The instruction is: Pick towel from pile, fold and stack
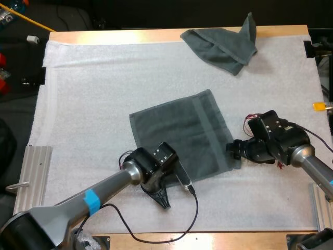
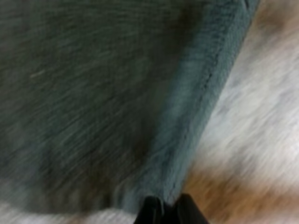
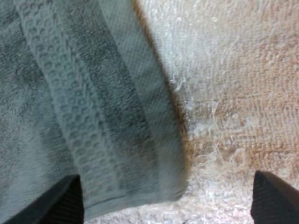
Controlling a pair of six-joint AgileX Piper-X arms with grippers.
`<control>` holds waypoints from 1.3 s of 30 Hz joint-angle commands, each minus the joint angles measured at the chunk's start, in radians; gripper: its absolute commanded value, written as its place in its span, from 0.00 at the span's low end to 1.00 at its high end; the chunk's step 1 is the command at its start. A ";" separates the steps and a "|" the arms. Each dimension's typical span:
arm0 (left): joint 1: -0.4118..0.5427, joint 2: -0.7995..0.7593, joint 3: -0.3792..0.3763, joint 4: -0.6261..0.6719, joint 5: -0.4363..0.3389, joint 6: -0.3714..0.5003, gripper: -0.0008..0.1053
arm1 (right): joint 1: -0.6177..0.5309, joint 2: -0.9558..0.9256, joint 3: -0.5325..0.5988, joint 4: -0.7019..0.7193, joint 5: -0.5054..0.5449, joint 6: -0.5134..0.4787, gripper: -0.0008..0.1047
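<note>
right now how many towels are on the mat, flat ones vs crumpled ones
flat towel: 1
crumpled towel: 1
total: 2

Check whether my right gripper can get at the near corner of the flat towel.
Likely yes: the right gripper stands open with the flat towel's corner between its fingers, nothing blocking.

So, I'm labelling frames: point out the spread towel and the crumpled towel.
spread towel (image 1: 182, 135), high view, on its flat middle.
crumpled towel (image 1: 223, 49), high view, on its bunched middle.
</note>
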 commanded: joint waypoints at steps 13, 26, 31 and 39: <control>-0.005 -0.032 0.002 0.121 -0.281 0.015 0.01 | 0.014 -0.012 -0.002 -0.007 -0.177 0.040 0.40; -0.005 -0.032 0.002 0.121 -0.275 0.007 0.01 | 0.158 0.118 -0.002 -0.063 -0.127 0.187 0.40; -0.005 -0.032 0.002 0.121 -0.252 0.007 0.01 | 0.158 0.171 -0.002 -0.081 -0.127 0.203 0.40; -0.005 -0.032 0.002 0.115 -0.244 0.007 0.01 | 0.158 0.222 -0.002 -0.104 -0.139 0.204 0.21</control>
